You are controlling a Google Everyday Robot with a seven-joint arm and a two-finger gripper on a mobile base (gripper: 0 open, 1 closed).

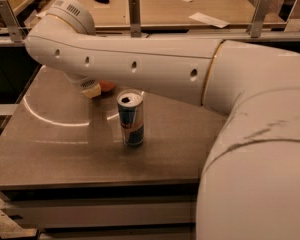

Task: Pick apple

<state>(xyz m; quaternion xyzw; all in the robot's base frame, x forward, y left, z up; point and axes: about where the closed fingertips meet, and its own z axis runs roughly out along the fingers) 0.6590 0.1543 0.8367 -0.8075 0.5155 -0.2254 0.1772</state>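
Note:
The reddish-orange apple (108,86) lies at the back of the grey table top (65,134), and only a small part of it shows below my white arm (140,69). My gripper (92,90) shows as a pale tip under the wrist, right against the apple's left side. I cannot tell whether it holds the apple. A blue-and-silver can (131,118) stands upright in front of the apple and a little to its right, apart from it.
My arm spans the view from the right to the upper left, and its large elbow fills the lower right. A wooden counter (190,9) with papers and metal posts stands behind the table. The table's front edge (90,184) runs below the can.

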